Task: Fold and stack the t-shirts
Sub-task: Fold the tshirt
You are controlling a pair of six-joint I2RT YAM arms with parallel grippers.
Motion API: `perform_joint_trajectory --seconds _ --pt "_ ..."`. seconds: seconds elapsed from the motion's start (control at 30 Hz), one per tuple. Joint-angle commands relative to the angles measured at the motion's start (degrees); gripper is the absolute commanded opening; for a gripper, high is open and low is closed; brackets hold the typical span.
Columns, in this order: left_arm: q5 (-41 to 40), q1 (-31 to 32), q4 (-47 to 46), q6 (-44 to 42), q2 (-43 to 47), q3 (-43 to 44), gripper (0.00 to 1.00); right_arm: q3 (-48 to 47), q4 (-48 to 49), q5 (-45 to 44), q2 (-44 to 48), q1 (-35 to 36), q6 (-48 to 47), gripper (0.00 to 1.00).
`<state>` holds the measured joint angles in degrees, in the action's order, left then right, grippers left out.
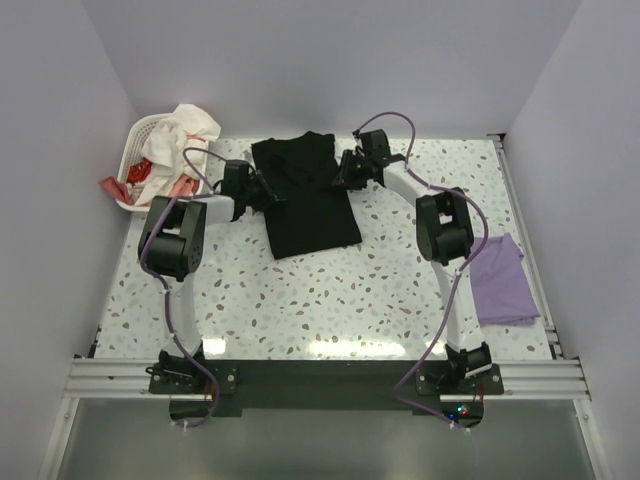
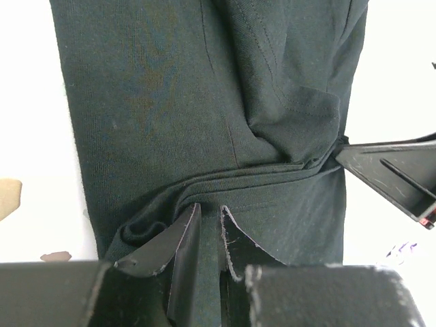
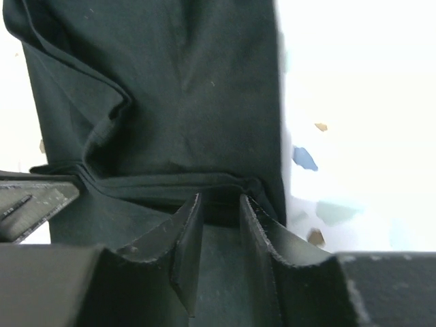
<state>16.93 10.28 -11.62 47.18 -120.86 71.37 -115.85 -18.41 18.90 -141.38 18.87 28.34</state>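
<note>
A large black t-shirt (image 1: 305, 200) lies at the back middle of the table, its upper part bunched between my two grippers. My left gripper (image 1: 268, 192) pinches a folded ridge of the black t-shirt (image 2: 204, 102) on its left edge, and its narrow jaws (image 2: 210, 208) have cloth between them. On the right edge my right gripper (image 1: 342, 172) is opening to let go of the same ridge (image 3: 170, 102). Its jaws (image 3: 219, 197) stand a little wider round the thick fold. A lavender-purple t-shirt (image 1: 500, 278) lies folded flat at the right side, away from both grippers.
A white laundry basket (image 1: 135, 135) holding white and red cloth stands at the back left corner. A metal rail (image 1: 525, 240) runs along the table's right edge beside the purple tee. White walls close in the table on the left, back and right.
</note>
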Motion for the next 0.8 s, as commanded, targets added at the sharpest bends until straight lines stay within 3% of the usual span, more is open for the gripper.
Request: perform_joint_trajectory --seconds 0.0,0.2,0.37,0.77 --pt "-2.25 -0.09 1.16 -0.42 -0.87 -0.09 0.21 2.47 -1.71 -6.67 5.58 -0.51 -2.14 0.35" --pt "-1.46 -0.09 3.09 -2.35 0.54 1.75 0.22 2.56 -2.50 -9.48 11.65 -0.07 -5.91 0.45" --pt "-0.58 -0.09 3.00 -2.62 1.24 2.10 0.23 6.34 -1.28 -16.25 17.36 4.75 -10.75 0.51" --pt "2.50 -0.53 7.22 -4.11 6.77 8.96 0.26 -2.71 -5.05 -23.20 7.01 13.20 -16.47 0.45"
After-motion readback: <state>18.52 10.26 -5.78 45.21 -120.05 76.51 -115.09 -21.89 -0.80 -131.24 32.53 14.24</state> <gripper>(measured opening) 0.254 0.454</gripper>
